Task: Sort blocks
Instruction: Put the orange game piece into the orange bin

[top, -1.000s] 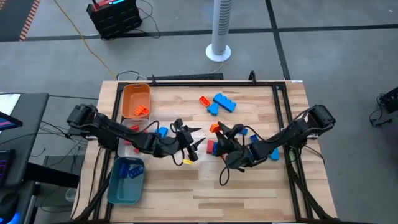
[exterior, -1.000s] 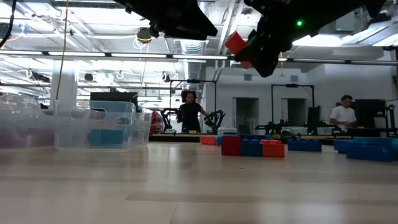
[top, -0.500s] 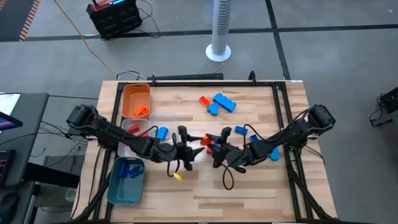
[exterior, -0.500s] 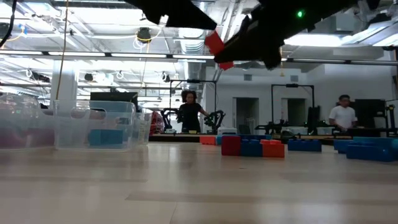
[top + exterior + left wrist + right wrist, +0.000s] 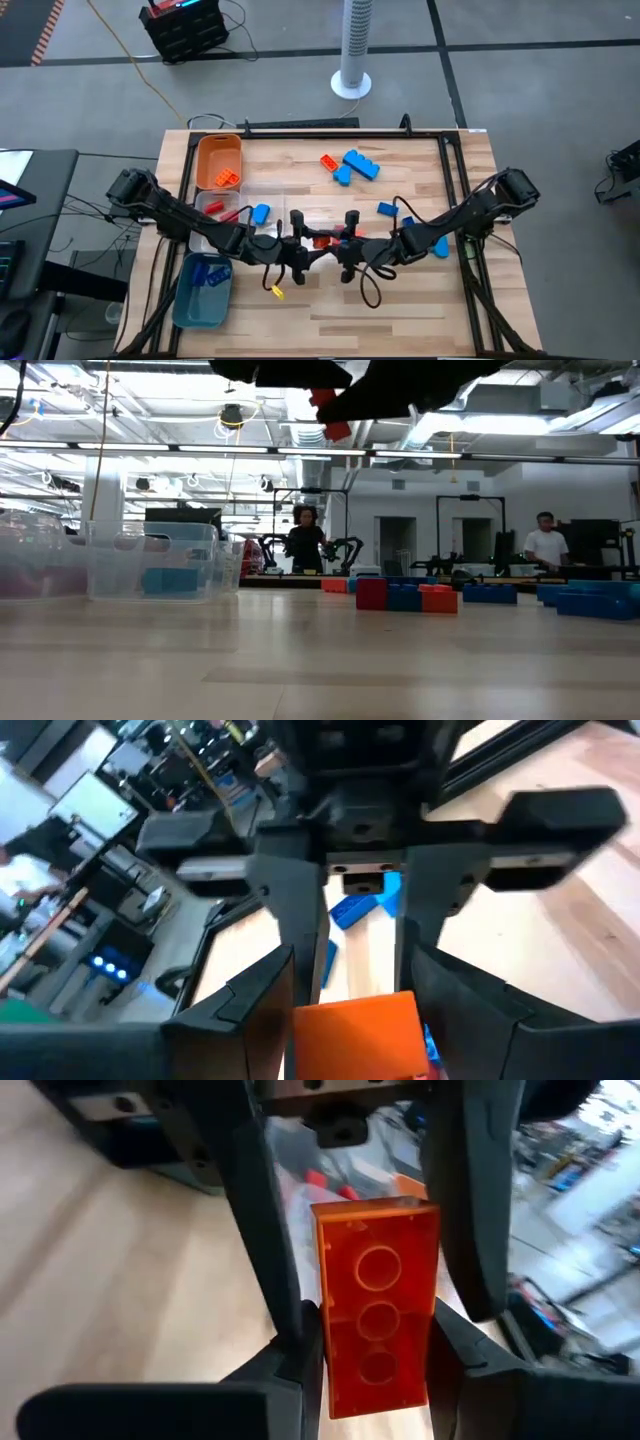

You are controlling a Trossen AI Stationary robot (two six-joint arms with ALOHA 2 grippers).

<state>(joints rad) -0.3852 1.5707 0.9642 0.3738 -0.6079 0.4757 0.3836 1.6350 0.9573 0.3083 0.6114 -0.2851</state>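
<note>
You see only a sliver of the red block (image 5: pixel 321 241) from above, hidden between the two grippers meeting mid-table. The right gripper (image 5: pixel 372 1342) pinches it at one end; its long axis stands upright, across the fingers, hollow underside toward the wrist camera. The left gripper (image 5: pixel 345 982) stands spread around the block's other end, above the table (image 5: pixel 400 300).

Seen past the left gripper (image 5: pixel 345 1010), an orange-red block (image 5: pixel 360 1035) sits between its two dark fingers (image 5: pixel 245 1010), which stand apart on either side of it. Directly beyond the block the right gripper (image 5: pixel 360 870) faces it. Behind that gripper, blue blocks (image 5: pixel 365 905) lie on the wooden surface (image 5: pixel 560 970).
</note>
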